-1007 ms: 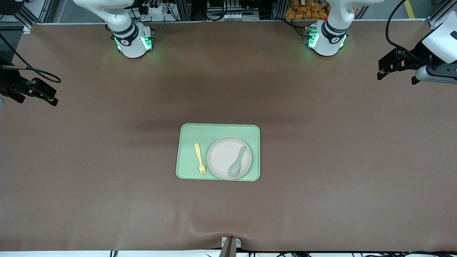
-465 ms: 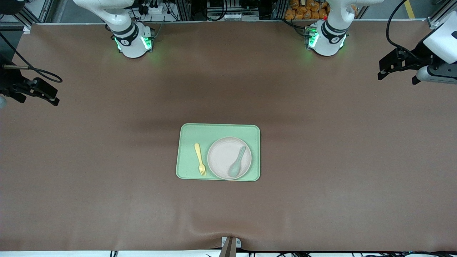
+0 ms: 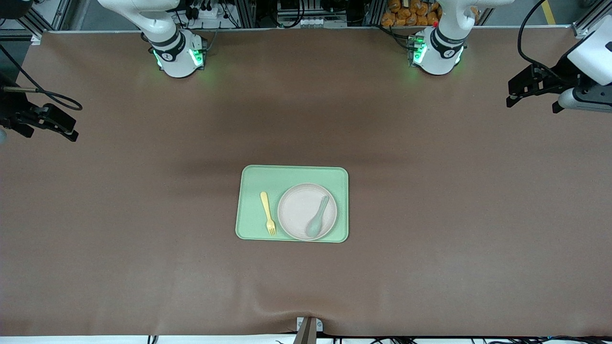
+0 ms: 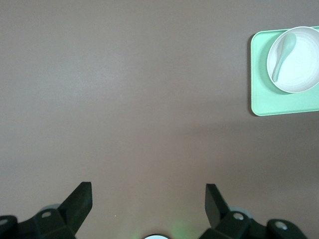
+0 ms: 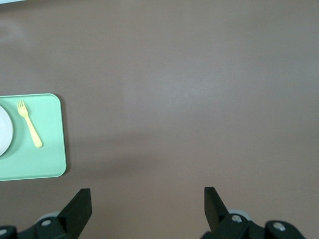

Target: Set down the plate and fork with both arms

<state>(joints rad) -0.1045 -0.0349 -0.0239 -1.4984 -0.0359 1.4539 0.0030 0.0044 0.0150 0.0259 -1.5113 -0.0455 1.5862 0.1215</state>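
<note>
Clearly I'd pinch the light, slippery, small pale-yellow plastic fork [image 3: 267, 213] mid-handle and the stiff, round cream matte plate [image 3: 307, 211] by its rim, with the left gripper [image 4: 148, 199] and the right gripper [image 5: 147, 199] both spread wide and empty over bare table at their own ends.

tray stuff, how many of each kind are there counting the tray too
tray: 1
plate: 1, on the tray
fork: 1, on the tray beside the plate
spoon: 1, lying in the plate
total: 4

One tray [image 3: 291, 176]; one plate [image 3: 299, 210]; one fork [image 3: 267, 212]; one spoon [image 3: 317, 217]
</note>
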